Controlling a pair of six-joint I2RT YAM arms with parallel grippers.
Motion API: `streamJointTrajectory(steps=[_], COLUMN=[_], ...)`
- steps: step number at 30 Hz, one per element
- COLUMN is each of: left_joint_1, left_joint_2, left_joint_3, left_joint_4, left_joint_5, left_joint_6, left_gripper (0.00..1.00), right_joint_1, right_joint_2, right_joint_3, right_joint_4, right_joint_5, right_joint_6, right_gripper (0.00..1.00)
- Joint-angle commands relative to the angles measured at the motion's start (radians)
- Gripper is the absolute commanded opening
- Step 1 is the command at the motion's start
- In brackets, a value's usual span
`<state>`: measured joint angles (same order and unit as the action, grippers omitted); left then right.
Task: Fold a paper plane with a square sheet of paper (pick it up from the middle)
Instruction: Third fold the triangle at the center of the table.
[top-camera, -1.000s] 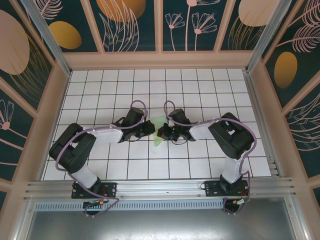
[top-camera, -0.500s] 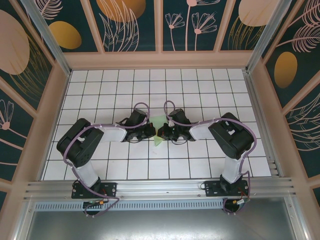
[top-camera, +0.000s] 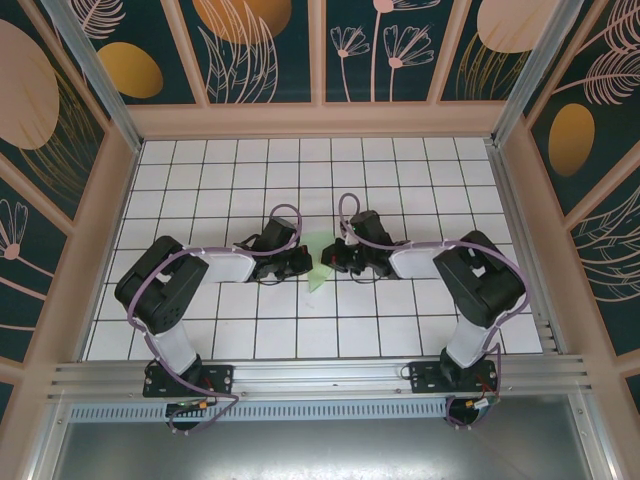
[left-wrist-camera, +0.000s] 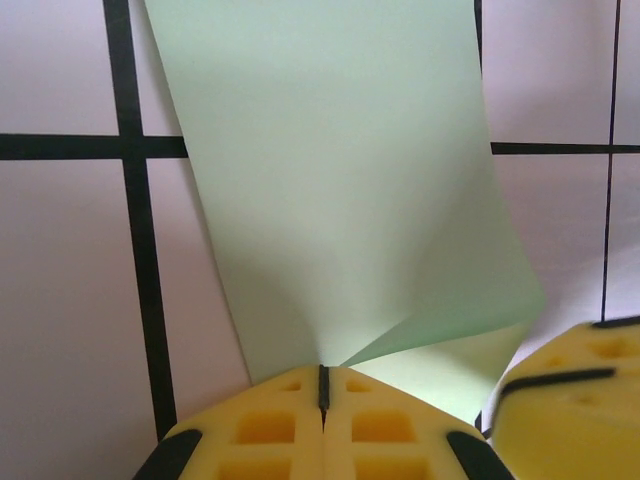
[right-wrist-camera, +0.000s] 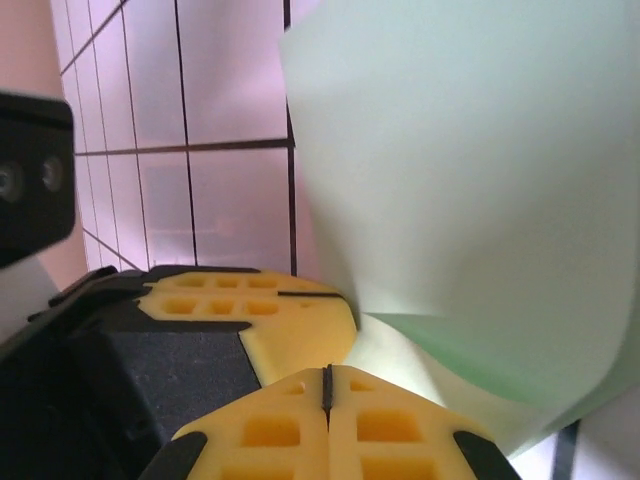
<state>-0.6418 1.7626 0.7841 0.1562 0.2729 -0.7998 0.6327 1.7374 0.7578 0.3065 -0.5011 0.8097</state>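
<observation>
Top view: both arms reach inward and meet over the middle of the white grid-tiled desk (top-camera: 200, 170). The pale mint-green square sheet of paper (top-camera: 316, 280) sits between the two wrists at desk centre, mostly hidden by them.

Left pincer (top-camera: 303, 263): the left wrist view shows its yellow pads (left-wrist-camera: 270, 430) pressed flat together, with no gap at the seam. The sheet (left-wrist-camera: 340, 180) is nipped right at that seam and fans upward from it. One flap bows over to the right.

Right pincer (top-camera: 328, 262): the right wrist view shows these pads (right-wrist-camera: 390, 430) fully closed too. The sheet (right-wrist-camera: 470, 180) runs down to their top edge and curls in a soft loop just beside them. It looks gripped there, but the exact contact line is partly hidden.

The two pincers are nearly touching, tip to tip. Each wrist view catches the other's yellow finger close alongside (left-wrist-camera: 570, 390) (right-wrist-camera: 250, 300).

Judgement: pinching close together near the sheet's middle fits the task's call for a pick-up from the centre. It also lets the loose sides hang or bow, so a centre fold could form between the grips. Folded flaps and a pointed near end are visible, so the folding looks to be already under way. The risk is that thin paper buckles unevenly or slips from one grip.
</observation>
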Motion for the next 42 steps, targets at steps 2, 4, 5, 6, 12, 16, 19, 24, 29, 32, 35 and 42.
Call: streamJointTrajectory(steps=[2, 4, 5, 6, 12, 16, 19, 24, 29, 32, 35, 42], left_joint_1=[-0.002, -0.002, -0.001, -0.002, -0.002, -0.002, -0.002, -0.001, -0.002, -0.002, -0.001, -0.002], left_joint_2=[0.014, 0.008, 0.004, 0.002, -0.010, -0.034, -0.088, -0.172, -0.177, -0.154, -0.129, -0.069], left_joint_3=[0.005, 0.010, 0.012, 0.015, 0.024, 0.029, 0.017, -0.027, -0.055, -0.058, -0.052, -0.016], left_joint_4=[-0.074, -0.073, -0.072, -0.072, -0.066, -0.053, -0.036, -0.023, -0.005, 0.021, 0.043, 0.063], left_joint_5=[-0.058, -0.057, -0.055, -0.055, -0.044, -0.026, -0.026, -0.052, -0.034, 0.003, 0.033, 0.065], left_joint_6=[0.028, 0.028, 0.027, 0.028, 0.025, 0.014, -0.011, -0.055, -0.063, -0.057, -0.045, -0.036], left_gripper=[0.00, 0.00, 0.00, 0.00, 0.00, 0.00, 0.07, 0.30, 0.32, 0.34, 0.34, 0.26], right_joint_1=[-0.025, -0.027, -0.028, -0.027, -0.027, -0.029, -0.028, -0.028, -0.029, -0.029, -0.028, -0.029], right_joint_2=[-0.003, 0.011, 0.018, 0.025, 0.063, 0.076, 0.069, 0.053, 0.049, 0.051, 0.053, 0.045], right_joint_3=[-0.004, 0.008, 0.013, 0.017, 0.030, 0.028, 0.024, 0.020, 0.018, 0.018, 0.017, 0.014], right_joint_4=[-0.046, -0.059, -0.062, -0.061, -0.067, -0.063, -0.054, -0.049, -0.043, -0.042, -0.041, -0.039], right_joint_5=[-0.010, -0.021, -0.027, -0.035, -0.042, -0.042, -0.045, -0.049, -0.053, -0.053, -0.055, -0.056], right_joint_6=[-0.061, -0.080, -0.086, -0.090, -0.098, -0.096, -0.095, -0.094, -0.092, -0.092, -0.092, -0.093], right_gripper=[0.00, 0.00, 0.00, 0.00, 0.00, 0.00, 0.00, 0.00, 0.00, 0.00, 0.00, 0.00])
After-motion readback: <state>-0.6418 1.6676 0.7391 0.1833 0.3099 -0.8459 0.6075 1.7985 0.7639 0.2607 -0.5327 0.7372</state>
